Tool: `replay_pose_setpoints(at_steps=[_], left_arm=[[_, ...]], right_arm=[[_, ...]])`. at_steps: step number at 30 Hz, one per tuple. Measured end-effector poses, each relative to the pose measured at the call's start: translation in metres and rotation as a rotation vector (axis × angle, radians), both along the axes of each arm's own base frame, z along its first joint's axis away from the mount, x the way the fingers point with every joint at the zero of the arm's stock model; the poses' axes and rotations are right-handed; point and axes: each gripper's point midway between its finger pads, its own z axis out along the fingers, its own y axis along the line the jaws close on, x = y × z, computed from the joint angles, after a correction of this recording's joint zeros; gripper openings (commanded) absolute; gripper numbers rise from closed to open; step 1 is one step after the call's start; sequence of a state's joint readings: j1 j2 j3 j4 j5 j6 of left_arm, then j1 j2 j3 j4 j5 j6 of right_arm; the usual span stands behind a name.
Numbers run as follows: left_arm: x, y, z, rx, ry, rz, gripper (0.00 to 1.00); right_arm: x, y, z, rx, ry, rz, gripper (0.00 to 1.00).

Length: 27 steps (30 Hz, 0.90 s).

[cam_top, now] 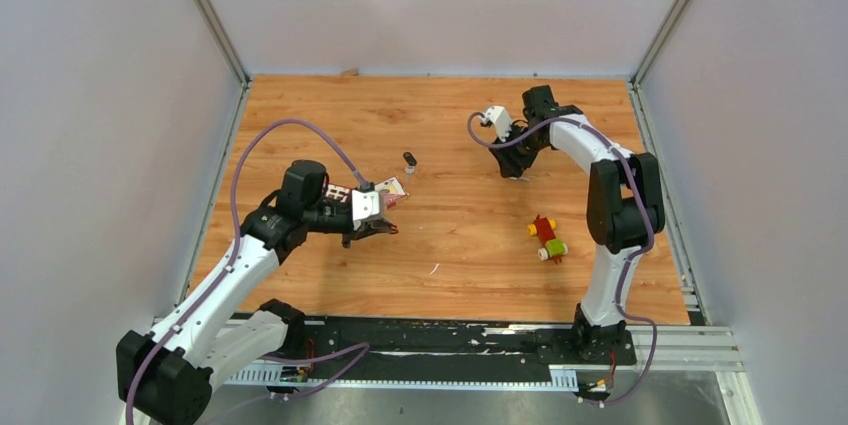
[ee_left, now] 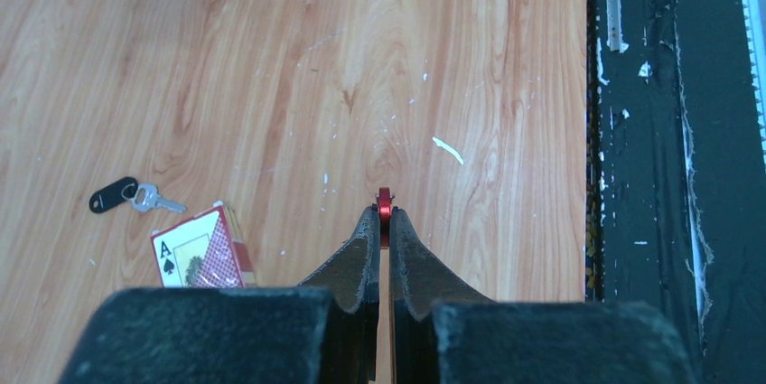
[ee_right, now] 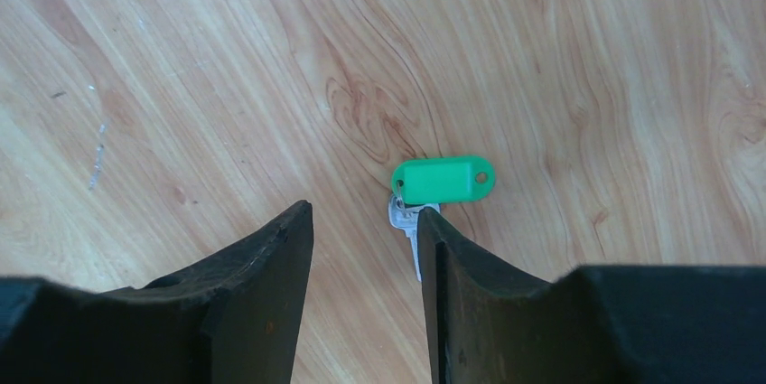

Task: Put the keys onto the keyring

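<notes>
— Keyring (ee_left: 384, 206), where now?
— Pinched edge-on at the very tips of the left gripper (ee_left: 384, 221), closed almost fully around the red wire, over bare wood left of the bench's middle.
— And the keys?
— Both flat on the wood: the black-headed key (ee_left: 114, 194) near the middle, a little toward the far edge, close to the card box (ee_left: 200, 250) but apart from it; the green-headed key (ee_right: 442, 181) toward the far right corner.
— And the right gripper (ee_right: 364, 221)?
— About half open, holding nothing, poised above the green-headed key, with the metal blade partly hidden behind one finger.
</notes>
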<state>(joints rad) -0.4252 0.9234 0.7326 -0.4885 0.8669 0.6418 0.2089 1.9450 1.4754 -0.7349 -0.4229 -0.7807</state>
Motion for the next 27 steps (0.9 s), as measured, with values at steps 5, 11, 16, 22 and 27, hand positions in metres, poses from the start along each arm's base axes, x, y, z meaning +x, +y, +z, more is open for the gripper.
replay_pose_setpoints(at_steps=[5,11,16,22,27], left_arm=[[-0.001,-0.005,0.004,-0.024,-0.008,-0.019,0.00],[-0.002,-0.008,-0.001,-0.029,-0.001,-0.031,0.00],[-0.002,-0.009,-0.002,-0.031,0.001,-0.034,0.00],[-0.001,-0.011,-0.001,-0.035,-0.001,-0.036,0.00],[-0.001,-0.011,-0.002,-0.035,0.004,-0.036,0.00]], right_arm=[[0.002,-0.011,-0.011,-0.050,0.012,0.021,0.40],[0.002,-0.019,-0.018,-0.091,0.009,0.049,0.35],[0.003,-0.019,-0.018,-0.098,-0.001,0.070,0.32],[0.003,-0.019,-0.024,-0.103,0.007,0.092,0.32],[0.003,-0.018,-0.030,-0.103,0.020,0.108,0.31]])
